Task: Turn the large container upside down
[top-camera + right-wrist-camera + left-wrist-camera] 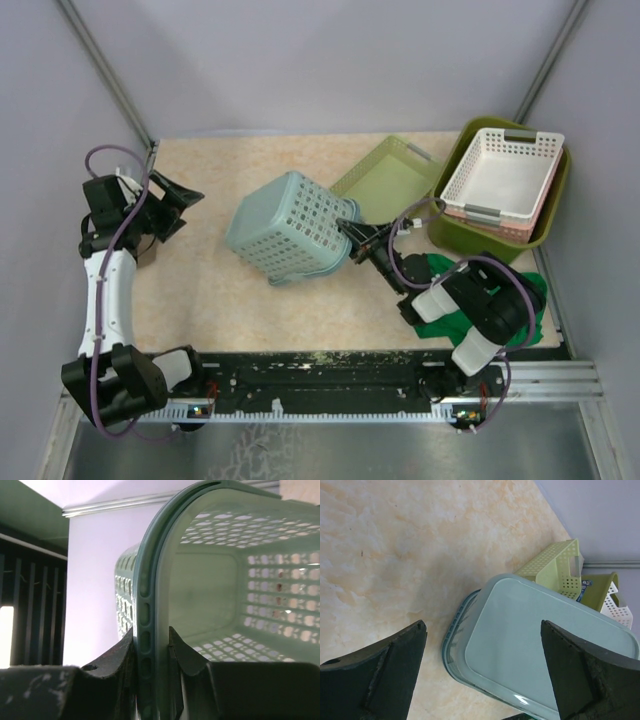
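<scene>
pinching the rim of the large container point(288, 228) with the right gripper point(352, 238) — one finger inside the wall, one outside, plain in the right wrist view. pale teal, perforated sides, tipped onto its side mid-table point(200, 285): mouth toward the right arm, solid base toward the left. can't tell exactly how much of the lower side touches the tabletop. holding nothing with the left gripper point(178, 205) — fingers spread wide, well apart at the left edge, pointed at that base. just behind the container, a yellow-green tray point(385, 175). back right corner: olive tub point(452, 235) with a white basket point(455, 185) nested inside. under the right arm, a green cloth point(436, 268).
</scene>
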### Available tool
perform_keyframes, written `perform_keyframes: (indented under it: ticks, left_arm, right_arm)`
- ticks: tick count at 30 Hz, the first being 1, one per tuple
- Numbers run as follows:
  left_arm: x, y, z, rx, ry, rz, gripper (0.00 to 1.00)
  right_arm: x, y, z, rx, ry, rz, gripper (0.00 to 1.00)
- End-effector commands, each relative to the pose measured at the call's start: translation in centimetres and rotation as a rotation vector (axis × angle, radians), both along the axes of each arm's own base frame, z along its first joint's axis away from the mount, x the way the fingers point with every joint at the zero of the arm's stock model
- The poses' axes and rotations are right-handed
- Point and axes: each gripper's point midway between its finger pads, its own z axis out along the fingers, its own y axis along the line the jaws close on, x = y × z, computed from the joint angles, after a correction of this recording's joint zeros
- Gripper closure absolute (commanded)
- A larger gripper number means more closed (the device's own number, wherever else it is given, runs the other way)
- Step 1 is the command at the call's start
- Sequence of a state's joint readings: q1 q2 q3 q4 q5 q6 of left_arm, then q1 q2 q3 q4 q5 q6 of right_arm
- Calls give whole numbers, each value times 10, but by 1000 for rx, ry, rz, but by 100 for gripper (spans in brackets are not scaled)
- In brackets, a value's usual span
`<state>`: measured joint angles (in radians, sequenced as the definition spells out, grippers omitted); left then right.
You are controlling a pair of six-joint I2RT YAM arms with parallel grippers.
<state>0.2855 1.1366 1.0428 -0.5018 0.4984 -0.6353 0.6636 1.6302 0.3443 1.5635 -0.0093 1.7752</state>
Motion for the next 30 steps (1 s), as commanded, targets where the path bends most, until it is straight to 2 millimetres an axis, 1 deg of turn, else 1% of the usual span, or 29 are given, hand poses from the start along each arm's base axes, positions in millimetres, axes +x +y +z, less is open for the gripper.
perform_keyframes:
  ticks: [1, 6, 10, 13, 14, 18, 19, 22, 26, 28, 29, 30]
  left_arm:
    - [-2, -8, -2, -11, -22, -40, 0]
    - [0, -15, -1, -35, -39, -70, 0]
    - [1, -18, 3, -35, -53, -86, 0]
    - [2, -22, 2, -45, -58, -111, 1]
    - [3, -23, 2, -47, -60, -117, 0]
    - [5, -22, 5, -27, -78, -132, 0]
    - [6, -22, 6, -21, -77, -133, 0]
    - [9, -20, 8, -9, -69, -135, 0]
    - [9, -21, 9, -7, -70, -137, 0]
    - [9, -22, 9, -10, -70, -139, 0]
    - [9, -22, 10, -9, -72, -141, 0]
    - [9, -23, 11, -8, -77, -147, 0]
  right_arm:
    - [-21, -18, 17, 46, -99, -25, 100]
    - [-28, -28, 8, 31, -75, -46, 100]
    - [-31, -32, -1, 36, -32, -38, 100]
    - [-33, -34, -6, 35, -11, -39, 93]
    - [-33, -34, -7, 32, -8, -36, 90]
    - [-34, -32, -8, 28, -10, -25, 72]
    - [-34, -32, -8, 27, -8, -25, 66]
    - [-35, -36, -13, 29, 14, -35, 52]
    - [-38, -39, -16, 22, 25, -41, 42]
    - [-39, -39, -22, -3, 47, -33, 39]
    - [-40, -37, -28, -25, 73, -22, 30]
    - [-41, -35, -35, -46, 112, -9, 13]
